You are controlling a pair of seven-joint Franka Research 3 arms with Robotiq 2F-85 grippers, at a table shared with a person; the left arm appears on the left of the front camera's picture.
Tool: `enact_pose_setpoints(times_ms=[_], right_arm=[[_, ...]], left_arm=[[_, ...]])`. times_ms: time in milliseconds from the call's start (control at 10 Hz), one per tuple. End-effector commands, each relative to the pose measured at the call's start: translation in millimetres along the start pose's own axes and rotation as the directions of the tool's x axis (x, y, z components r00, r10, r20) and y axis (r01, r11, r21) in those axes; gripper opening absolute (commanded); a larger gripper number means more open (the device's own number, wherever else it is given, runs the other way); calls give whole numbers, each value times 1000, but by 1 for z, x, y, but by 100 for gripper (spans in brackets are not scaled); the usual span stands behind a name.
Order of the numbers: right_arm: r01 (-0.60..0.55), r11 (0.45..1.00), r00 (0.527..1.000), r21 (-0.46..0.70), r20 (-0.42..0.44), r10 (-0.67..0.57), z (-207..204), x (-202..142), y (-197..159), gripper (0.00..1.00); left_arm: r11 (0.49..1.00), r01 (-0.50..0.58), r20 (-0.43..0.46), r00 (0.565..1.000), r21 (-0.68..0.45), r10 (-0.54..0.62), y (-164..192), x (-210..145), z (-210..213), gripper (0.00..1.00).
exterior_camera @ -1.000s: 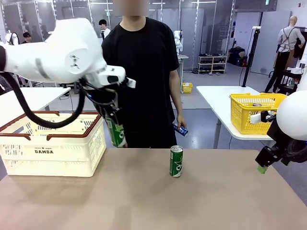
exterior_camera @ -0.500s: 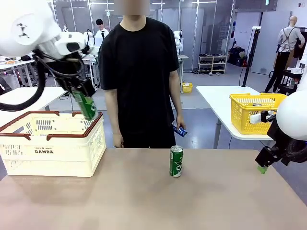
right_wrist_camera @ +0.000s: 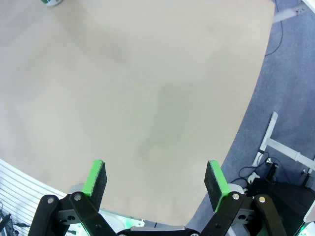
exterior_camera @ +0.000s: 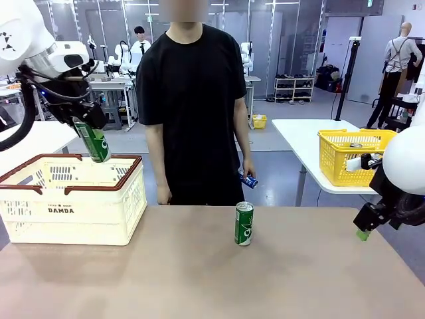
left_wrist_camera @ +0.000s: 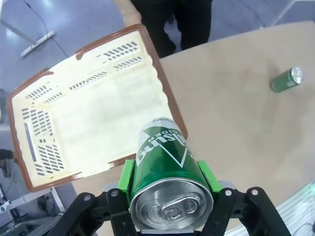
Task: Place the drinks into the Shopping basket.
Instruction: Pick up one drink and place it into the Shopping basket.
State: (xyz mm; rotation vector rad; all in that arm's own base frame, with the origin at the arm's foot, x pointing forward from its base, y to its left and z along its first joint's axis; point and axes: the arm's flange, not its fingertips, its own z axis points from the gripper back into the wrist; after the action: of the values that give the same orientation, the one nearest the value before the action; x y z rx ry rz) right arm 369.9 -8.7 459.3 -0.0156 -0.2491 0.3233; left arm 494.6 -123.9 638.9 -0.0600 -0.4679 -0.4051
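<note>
Spanning the whole foreground, the worktop (exterior_camera: 199, 286) is carrying the Shopping basket (exterior_camera: 73, 222) at its left end, which is sitting open-topped, cream walls under a brown rim. The person (exterior_camera: 192, 100) is standing at the far side, one hand (exterior_camera: 247, 167) hanging low and gripping the blue can (exterior_camera: 250, 180). The left end effector (exterior_camera: 89, 133) is hovering above the basket's near right side, pinching a green can (exterior_camera: 95, 143) between its pads (left_wrist_camera: 127, 173). The can is tilting, base downward, and in the left wrist view its far end is overlapping the brown rim. The right end effector (exterior_camera: 363, 230) is hanging off the worktop's right edge, fingers spread wide and gripping nothing. The second green can (exterior_camera: 244, 224) is standing upright near the worktop's middle, well apart from the basket.

Releasing from here is looking risky. Tilted and high, the can is likely to clip the rim and bounce out, or land hard and dent. Lowering while off-centre is risking a knock against the rim that nudges the basket. The upright can is also looking easy to topple during any hurried approach.
</note>
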Motion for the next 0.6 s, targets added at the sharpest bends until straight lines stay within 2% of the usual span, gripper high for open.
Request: enact_pose_setpoints(times_ms=[0, 400, 500], right_arm=[[-14, 1000, 1000, 2, -3, 14, 1, -1, -2, 100], [-14, 1000, 1000, 2, -3, 14, 1, -1, -2, 100], [-14, 1000, 1000, 2, -3, 14, 1, -1, -2, 100]], left_arm=[[1000, 22, 6, 1000, -2, -22, -10, 3, 3, 0], [1000, 22, 6, 1000, -2, -22, -10, 3, 3, 0], [1000, 21, -3, 1000, -8, -21, -12, 2, -2, 60]])
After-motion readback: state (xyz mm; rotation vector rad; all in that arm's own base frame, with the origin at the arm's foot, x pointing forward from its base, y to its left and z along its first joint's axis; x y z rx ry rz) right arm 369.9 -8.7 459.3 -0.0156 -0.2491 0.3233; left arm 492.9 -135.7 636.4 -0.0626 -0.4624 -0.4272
